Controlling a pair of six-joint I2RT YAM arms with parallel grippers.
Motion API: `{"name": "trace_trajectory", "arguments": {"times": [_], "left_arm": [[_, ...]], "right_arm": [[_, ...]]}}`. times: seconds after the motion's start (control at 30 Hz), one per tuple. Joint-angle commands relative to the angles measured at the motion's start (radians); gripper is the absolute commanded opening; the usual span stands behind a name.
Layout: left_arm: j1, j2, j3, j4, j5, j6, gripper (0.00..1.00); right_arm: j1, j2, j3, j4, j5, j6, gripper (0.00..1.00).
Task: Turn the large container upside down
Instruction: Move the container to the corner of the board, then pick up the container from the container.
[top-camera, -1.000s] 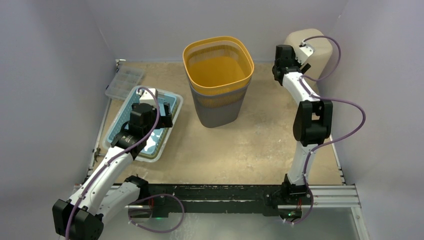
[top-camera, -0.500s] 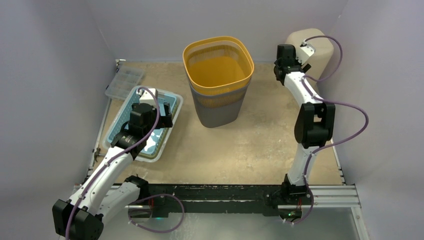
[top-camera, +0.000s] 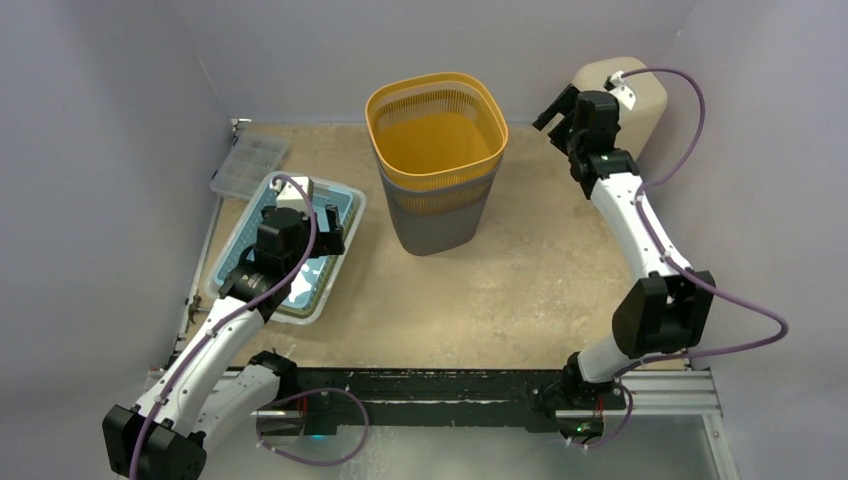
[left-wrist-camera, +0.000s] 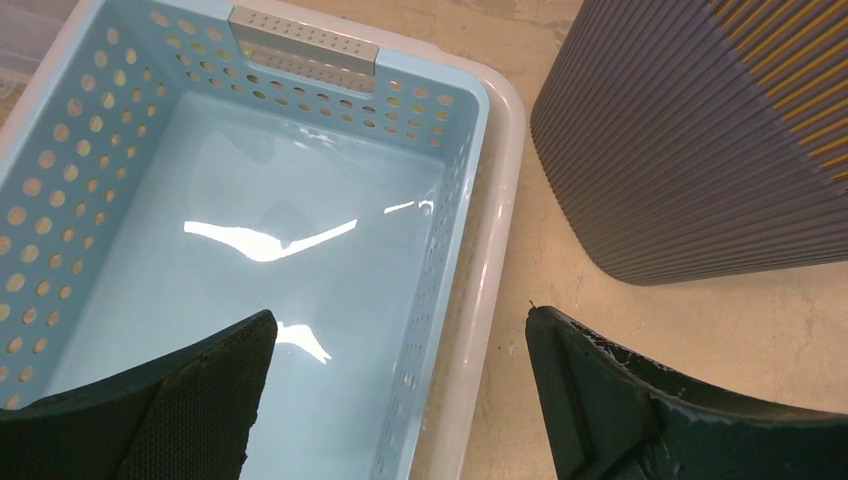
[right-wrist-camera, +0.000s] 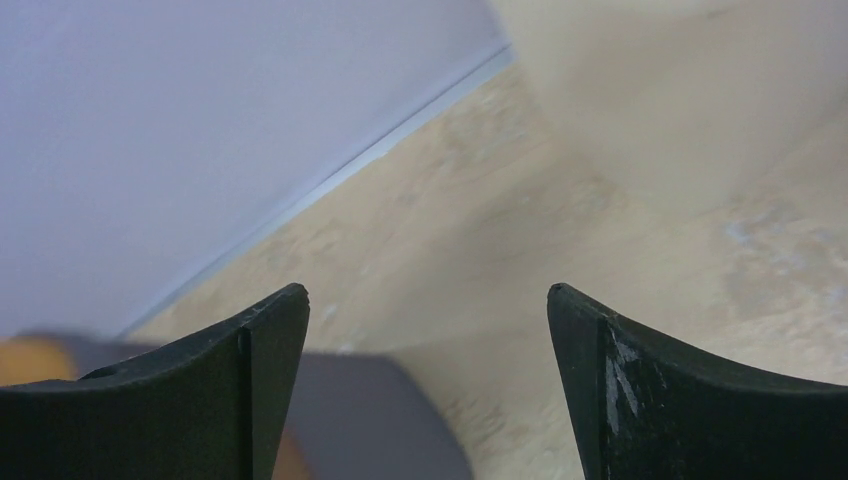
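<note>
Tan tabletop is found carrying one large container, upright at back centre. Two end effectors are held open and empty: left end effector above one blue basket, right end effector near one beige bin.

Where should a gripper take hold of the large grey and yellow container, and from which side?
Probably the top rim on its right side, approached by the open right gripper nearby. The large container stands upright and seems too wide to span; its thin rim fits between the jaws.
</note>
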Motion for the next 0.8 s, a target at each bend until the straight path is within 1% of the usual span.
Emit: {"name": "trace_trajectory", "arguments": {"times": [0.0, 0.07, 0.13, 0.23, 0.37, 0.43, 0.53, 0.6, 0.67, 0.77], "left_arm": [[0.007, -0.018, 0.043, 0.027, 0.008, 0.012, 0.94], [0.007, -0.019, 0.043, 0.026, 0.009, 0.012, 0.94], [0.006, -0.021, 0.044, 0.025, 0.01, 0.011, 0.94], [0.007, -0.022, 0.043, 0.024, 0.011, 0.011, 0.94], [0.007, -0.021, 0.044, 0.025, 0.014, 0.009, 0.94], [0.007, -0.021, 0.045, 0.025, 0.016, 0.009, 0.94], [0.007, -0.019, 0.045, 0.024, 0.017, 0.01, 0.94], [0.006, -0.019, 0.045, 0.024, 0.017, 0.011, 0.94], [0.006, -0.021, 0.044, 0.024, 0.016, 0.011, 0.94], [0.006, -0.02, 0.044, 0.025, 0.014, 0.009, 0.94]], "right_arm": [[0.018, -0.106, 0.003, -0.044, -0.258, -0.016, 0.91], [0.02, -0.136, 0.037, -0.083, -0.308, -0.027, 0.91], [0.02, -0.161, 0.075, -0.124, -0.327, -0.03, 0.92], [0.02, -0.19, 0.105, -0.13, -0.446, -0.048, 0.92], [0.029, -0.185, 0.126, -0.124, -0.611, -0.059, 0.89], [0.052, -0.165, 0.146, -0.142, -0.648, -0.074, 0.87], [0.121, -0.124, 0.194, -0.196, -0.63, -0.114, 0.84], [0.156, -0.092, 0.235, -0.243, -0.585, -0.139, 0.81], [0.183, -0.063, 0.283, -0.303, -0.5, -0.165, 0.77], [0.233, -0.026, 0.362, -0.384, -0.343, -0.203, 0.73]]}}
